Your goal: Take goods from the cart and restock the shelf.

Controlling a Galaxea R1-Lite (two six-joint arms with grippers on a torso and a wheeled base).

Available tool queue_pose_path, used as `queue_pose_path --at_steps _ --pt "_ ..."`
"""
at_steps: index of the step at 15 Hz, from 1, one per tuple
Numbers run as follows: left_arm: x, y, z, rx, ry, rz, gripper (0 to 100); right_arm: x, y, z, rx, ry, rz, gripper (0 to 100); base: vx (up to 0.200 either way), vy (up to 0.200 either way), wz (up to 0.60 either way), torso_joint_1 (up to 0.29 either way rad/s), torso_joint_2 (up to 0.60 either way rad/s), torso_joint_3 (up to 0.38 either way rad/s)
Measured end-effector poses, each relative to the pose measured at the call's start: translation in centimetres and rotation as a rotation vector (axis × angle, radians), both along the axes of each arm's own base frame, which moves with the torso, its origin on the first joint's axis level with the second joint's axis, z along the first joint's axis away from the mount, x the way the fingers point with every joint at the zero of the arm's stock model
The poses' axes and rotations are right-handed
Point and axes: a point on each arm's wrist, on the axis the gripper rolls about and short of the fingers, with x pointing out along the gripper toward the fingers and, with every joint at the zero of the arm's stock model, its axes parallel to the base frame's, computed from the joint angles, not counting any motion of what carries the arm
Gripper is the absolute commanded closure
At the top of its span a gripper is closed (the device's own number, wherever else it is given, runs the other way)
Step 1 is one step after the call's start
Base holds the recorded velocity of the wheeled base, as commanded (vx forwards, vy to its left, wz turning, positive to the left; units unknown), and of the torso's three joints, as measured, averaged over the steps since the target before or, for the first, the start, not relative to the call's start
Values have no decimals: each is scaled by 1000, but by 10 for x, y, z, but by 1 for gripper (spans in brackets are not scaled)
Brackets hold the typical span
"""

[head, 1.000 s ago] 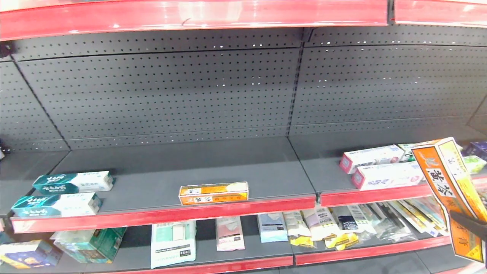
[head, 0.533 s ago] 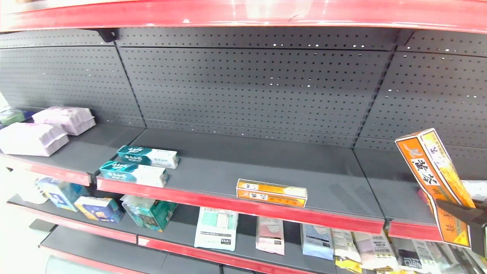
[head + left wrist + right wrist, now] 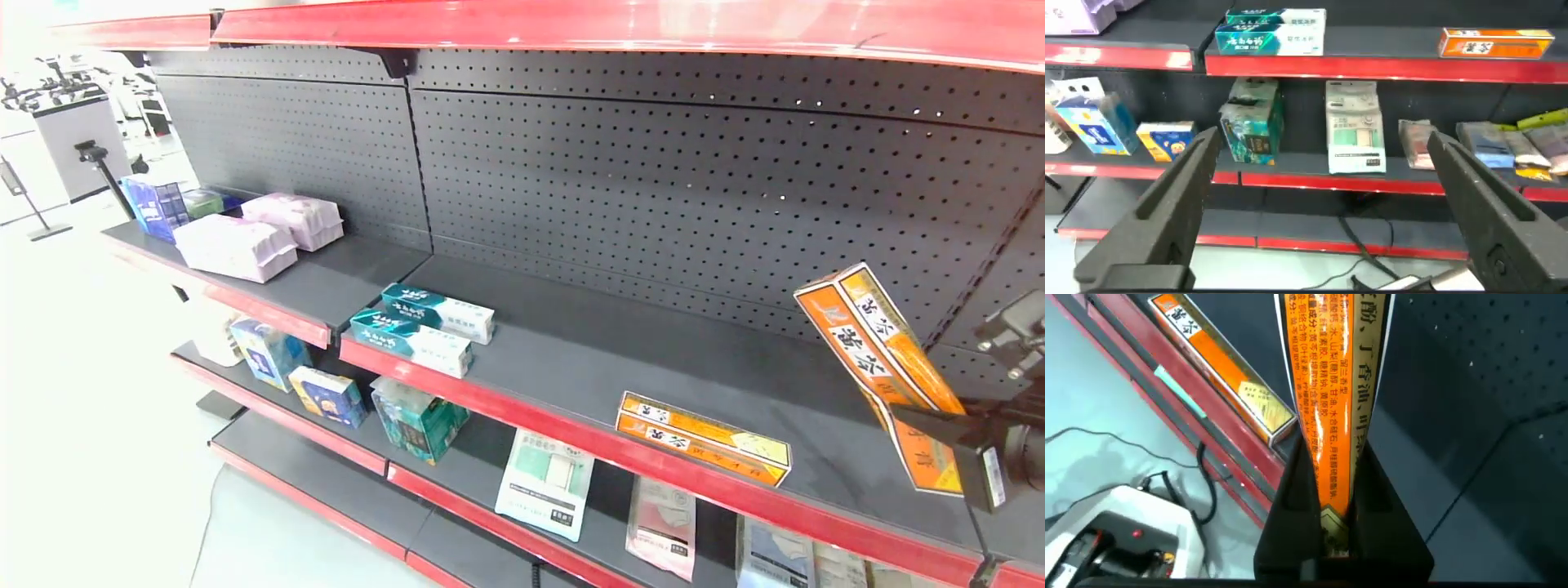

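My right gripper point(image 3: 939, 429) point(image 3: 1331, 478) is shut on the lower end of a long orange box point(image 3: 878, 359) point(image 3: 1329, 376), which I hold tilted in the air above the right part of the grey shelf point(image 3: 604, 351). A second orange box point(image 3: 704, 438) point(image 3: 1221, 371) point(image 3: 1497, 43) of the same kind lies flat at the shelf's red front edge, left of the held one. My left gripper point(image 3: 1323, 212) is open and empty, low in front of the lower shelves.
Two teal and white boxes point(image 3: 424, 325) point(image 3: 1271, 29) lie at the shelf's left part. Pale purple packs point(image 3: 257, 235) sit on the neighbouring bay. Pouches point(image 3: 545, 482) and small cartons point(image 3: 328, 396) fill the lower shelf. A red shelf edge point(image 3: 571, 24) runs overhead.
The head camera has swung left, so the whole shelf has shifted right in view. The held orange box stays in my right gripper, a little more tilted and further in over the shelf.
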Motion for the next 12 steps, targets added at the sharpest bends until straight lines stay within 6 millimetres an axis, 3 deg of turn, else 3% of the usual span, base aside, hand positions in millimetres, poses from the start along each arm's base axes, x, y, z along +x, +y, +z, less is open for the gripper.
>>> queue_pose_path --at_steps 4,6,12 --pt "7 -2 -11 -12 -21 -3 0 49 4 -6 -51 -18 44 100 0 0 0 0 0 0" --pt "8 -2 -12 -9 -16 1 0 76 0 -12 -164 -15 130 100 0 0 0 0 0 0" --pt "8 -3 -12 -4 -17 3 0 121 -16 -41 -302 73 198 100 0 0 0 0 0 0"
